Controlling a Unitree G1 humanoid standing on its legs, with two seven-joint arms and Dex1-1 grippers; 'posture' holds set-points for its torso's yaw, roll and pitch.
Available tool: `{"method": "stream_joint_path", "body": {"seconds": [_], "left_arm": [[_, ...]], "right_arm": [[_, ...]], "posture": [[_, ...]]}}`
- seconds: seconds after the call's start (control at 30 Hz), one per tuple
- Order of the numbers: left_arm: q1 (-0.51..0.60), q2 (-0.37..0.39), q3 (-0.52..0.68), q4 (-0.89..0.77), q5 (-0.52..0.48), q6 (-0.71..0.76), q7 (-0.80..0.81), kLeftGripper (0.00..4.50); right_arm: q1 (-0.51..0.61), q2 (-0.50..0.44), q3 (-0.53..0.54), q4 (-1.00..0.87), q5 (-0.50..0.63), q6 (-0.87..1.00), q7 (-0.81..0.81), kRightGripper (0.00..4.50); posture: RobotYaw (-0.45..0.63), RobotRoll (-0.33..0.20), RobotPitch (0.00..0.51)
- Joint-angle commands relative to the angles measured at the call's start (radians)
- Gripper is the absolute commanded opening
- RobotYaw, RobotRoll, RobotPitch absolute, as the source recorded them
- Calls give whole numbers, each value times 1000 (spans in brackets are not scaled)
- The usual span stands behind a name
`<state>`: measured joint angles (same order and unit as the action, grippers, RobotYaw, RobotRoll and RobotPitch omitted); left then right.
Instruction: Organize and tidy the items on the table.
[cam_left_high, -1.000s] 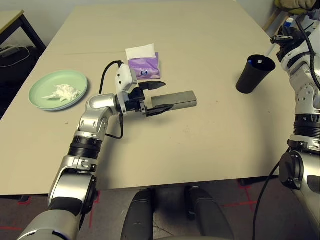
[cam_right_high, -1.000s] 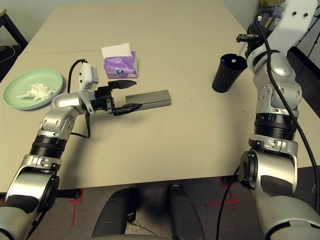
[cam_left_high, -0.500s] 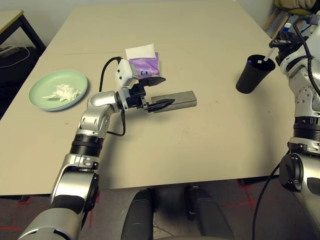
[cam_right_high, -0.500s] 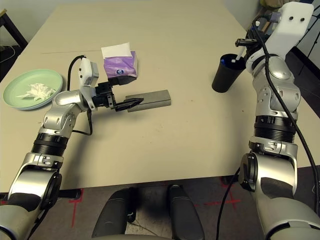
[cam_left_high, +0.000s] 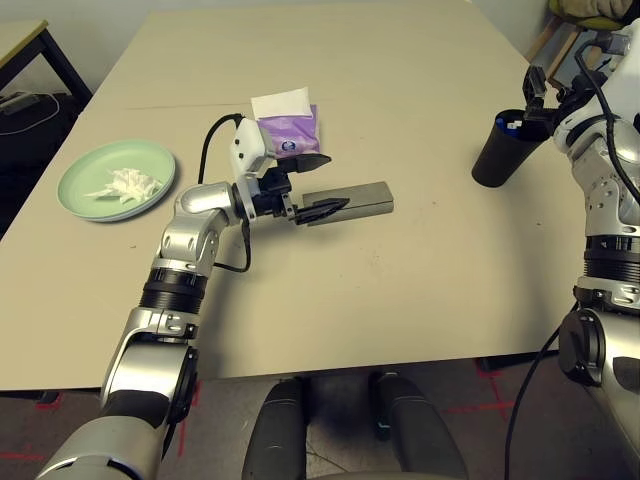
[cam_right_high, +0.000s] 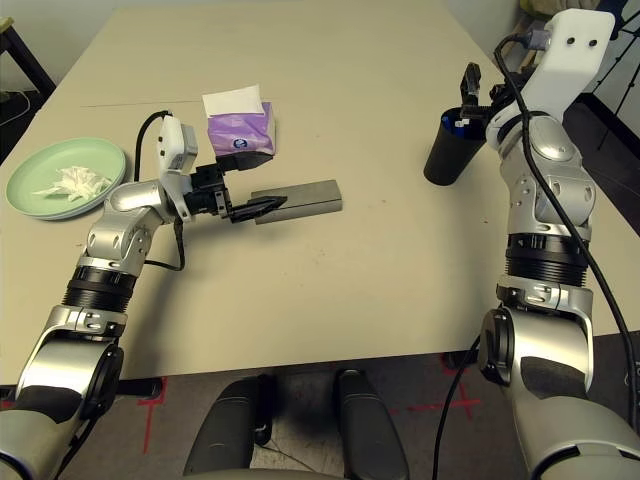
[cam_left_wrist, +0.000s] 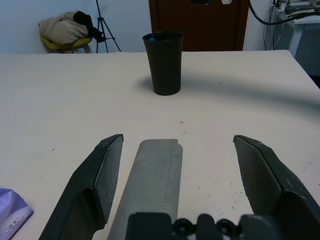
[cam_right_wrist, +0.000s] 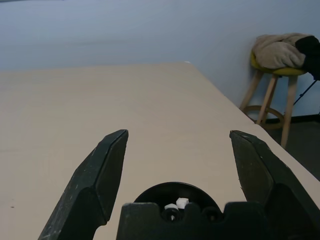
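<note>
At the far left of the table (cam_left_high: 420, 290) a green plate (cam_left_high: 82, 190) is seen with a crumpled tissue (cam_left_high: 124, 185) lying in it, well apart from everything else. Nearer the middle, the left gripper (cam_left_high: 312, 185) is held level and pointed to the robot's right, its fingers spread wide and empty. The grey case (cam_left_high: 350, 201) lies flat on the table, its long axis running left to right, in line with the way the gripper points. In the left wrist view the far end of the case (cam_left_wrist: 152, 180) is seen between the two spread fingers (cam_left_wrist: 97, 182), closer to one than the other and not yet pinched. A purple tissue pack (cam_left_high: 287, 133) stands just behind the gripper. Far to the right, the black cup (cam_left_high: 508, 147) stands upright near the table edge, with the pen (cam_right_wrist: 176, 204) resting inside it. The right gripper (cam_right_high: 482, 88) is held just above the cup's rim, its fingers spread and nothing between them. The case is judged the next thing to be handled, and the left arm is much the nearer; a closing of the fingers across the case's narrow width would be called for.
</note>
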<state>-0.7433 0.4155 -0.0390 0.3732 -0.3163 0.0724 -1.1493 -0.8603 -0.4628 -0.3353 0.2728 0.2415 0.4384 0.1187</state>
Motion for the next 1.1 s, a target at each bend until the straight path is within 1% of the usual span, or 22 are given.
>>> {"method": "stream_joint_path", "body": {"seconds": [0.03,0.13,0.2,0.3,0.33,0.4,0.47,0.53,0.63,0.73,0.83,0.93,1.0,1.1], "left_arm": [[-1,9,5,13,21,12,38,4500],[-3,-19,42,20,41,18,186,4500],[-3,-70,109,5,37,45,378,4500],[15,-152,208,-33,36,62,645,4500],[34,-168,226,-47,56,48,716,4500],[78,-183,240,-79,91,29,804,4500],[141,-198,267,-123,95,34,881,4500],[205,-194,280,-164,99,29,913,4500],[302,-167,298,-209,107,23,935,4500],[359,-149,335,-235,83,34,958,4500],[384,-131,354,-241,77,27,961,4500],[394,-109,379,-216,69,-6,948,4500],[396,-101,381,-195,71,-52,926,4500],[382,-113,390,-152,59,-90,925,4500]], "right_arm": [[51,23,17,-33,61,-114,146,4471],[144,62,-13,-68,112,-209,213,4471],[215,80,-18,-101,127,-240,230,4471],[295,109,-15,-140,159,-228,235,4471],[322,119,-6,-152,164,-227,240,4471],[365,134,9,-167,161,-239,246,4471],[403,144,15,-173,156,-250,245,4471],[429,149,15,-168,145,-266,239,4471],[470,142,7,-133,125,-314,244,4471],[506,116,-17,-86,113,-367,257,4471],[516,86,-41,-53,127,-388,268,4471],[484,62,-65,10,123,-430,255,4471],[466,61,-67,39,122,-452,252,4471],[446,79,-70,88,108,-479,210,4471]], "posture": [[102,0,126],[97,0,128],[98,0,129],[102,0,130],[102,0,130],[108,0,129],[113,0,127],[116,0,124],[123,0,119],[130,0,119],[130,0,120],[126,0,119],[120,0,115],[122,0,108]]}}
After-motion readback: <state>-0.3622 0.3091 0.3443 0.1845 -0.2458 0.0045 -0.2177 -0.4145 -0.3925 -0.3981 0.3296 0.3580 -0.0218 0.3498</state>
